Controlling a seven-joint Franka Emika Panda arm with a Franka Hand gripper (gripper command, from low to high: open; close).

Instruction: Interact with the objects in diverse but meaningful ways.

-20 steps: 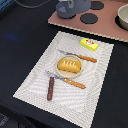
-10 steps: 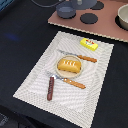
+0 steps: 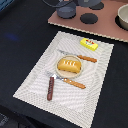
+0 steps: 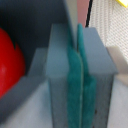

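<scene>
In the wrist view my gripper is partly open, its teal pads close together with nothing between them. A red tomato lies close beside the fingers. In the exterior view a golden scored bread loaf sits on a tan plate on the placemat. Orange-handled cutlery lies beyond the plate and in front of it. A yellow packet block lies at the mat's far edge. A grey-blue pot stands at the back, where the arm reaches. No sausage shows.
A brown-handled utensil lies on the striped placemat. A pinkish stove board with black burner discs is at the back. A second pot stands at the exterior view's far right. The table is dark.
</scene>
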